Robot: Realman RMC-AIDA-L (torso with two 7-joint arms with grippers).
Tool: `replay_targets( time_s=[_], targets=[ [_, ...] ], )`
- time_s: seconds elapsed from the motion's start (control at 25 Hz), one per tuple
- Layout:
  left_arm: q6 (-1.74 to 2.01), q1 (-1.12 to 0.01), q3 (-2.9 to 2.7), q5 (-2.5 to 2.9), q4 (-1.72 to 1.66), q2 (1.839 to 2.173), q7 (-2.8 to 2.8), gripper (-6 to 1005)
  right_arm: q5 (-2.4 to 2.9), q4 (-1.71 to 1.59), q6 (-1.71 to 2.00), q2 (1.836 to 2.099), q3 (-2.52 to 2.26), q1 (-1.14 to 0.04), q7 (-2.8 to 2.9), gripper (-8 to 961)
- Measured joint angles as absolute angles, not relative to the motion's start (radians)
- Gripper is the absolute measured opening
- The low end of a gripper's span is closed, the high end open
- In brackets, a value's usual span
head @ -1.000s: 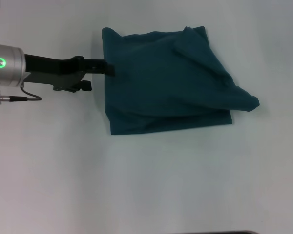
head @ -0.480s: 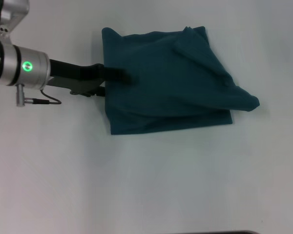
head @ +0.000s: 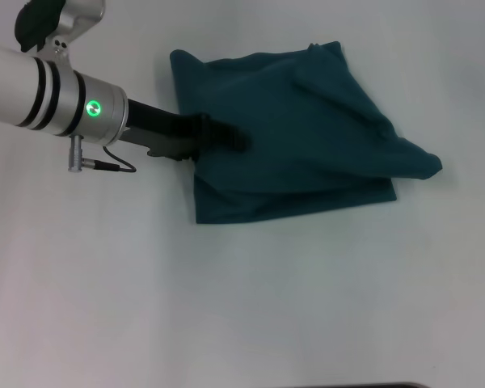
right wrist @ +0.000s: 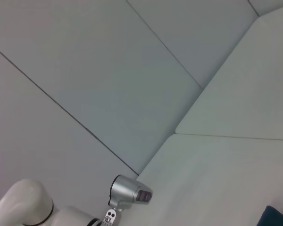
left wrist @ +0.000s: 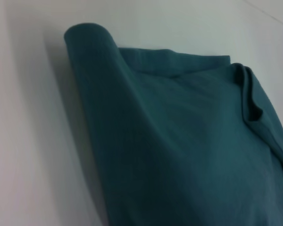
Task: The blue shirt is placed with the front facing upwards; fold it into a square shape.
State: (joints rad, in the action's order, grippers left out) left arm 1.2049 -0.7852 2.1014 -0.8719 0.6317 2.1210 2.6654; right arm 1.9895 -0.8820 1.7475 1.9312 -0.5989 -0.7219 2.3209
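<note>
Head view: the shirt (head: 295,133) is seen lying folded on the white table (head: 242,307), a rough square of dark teal with no lettering showing. One loose corner is drawn out to a point past the shirt's right edge, and a raised crease is seen running from the far edge toward that point. The left gripper (head: 230,139) is seen reaching in over the shirt's left edge, its dark fingers laid on the cloth well inside that edge. The jaws are spread, but whether they are pinching any of the cloth between them cannot be told, since dark fingers are set against dark fabric. A green light is lit on the silver wrist ring behind the gripper, and a thin cable is looped beneath it, just off the shirt's left edge.

Left wrist view: the shirt (left wrist: 179,141) is shown close up, one edge lifted into a rounded roll above the table (left wrist: 23,141), with a hemmed fold lying on top farther along the cloth. No fingers are shown here.

Right wrist view: the right gripper is not shown. White wall panels are seen, with the left arm (right wrist: 127,193) below and a small teal corner of the shirt (right wrist: 276,217) at the frame's edge.
</note>
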Motion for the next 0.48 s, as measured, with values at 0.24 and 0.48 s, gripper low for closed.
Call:
replay_targets(
  time_s=[0.24, 0.48],
  targets=[
    [1.216, -0.78, 2.102, -0.877, 0.644, 2.126, 2.666, 729, 1.99, -0.882, 1.75, 1.931, -0.593, -0.719, 2.321, 809],
    [1.234, -0.778, 2.11, -0.882, 0.659, 2.128, 2.665, 602, 1.99, -0.882, 1.75, 1.931, -0.592, -0.719, 2.322, 806]
  ],
)
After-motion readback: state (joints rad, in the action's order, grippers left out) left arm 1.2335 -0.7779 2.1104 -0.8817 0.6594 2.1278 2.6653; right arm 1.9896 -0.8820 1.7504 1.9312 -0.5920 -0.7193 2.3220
